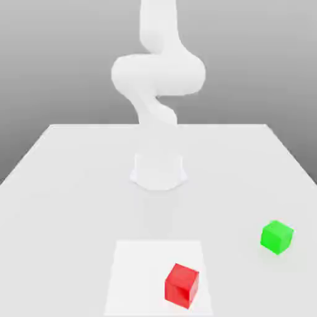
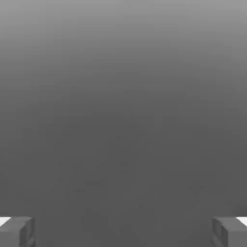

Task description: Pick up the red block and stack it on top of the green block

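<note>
The red block (image 1: pixel 181 286) sits on a white square (image 1: pixel 139 272), at the front of the big white table (image 1: pixel 74 204). It is over by the square's edge on the exterior view's right. The block is turned, so one of its corners points to the front. The green block (image 1: pixel 277 237) sits on the table too, well apart from the red one. It is farther back, and more to the exterior view's right. It is turned as well, and nothing is on top of it.

The white arm (image 1: pixel 158 74) stands up from its base (image 1: pixel 158 172), behind the white square. It bends in the middle and goes up past the top of the exterior view. In the hand view, the two tips of the gripper (image 2: pixel 123 232) are wide apart, with nothing between them.
</note>
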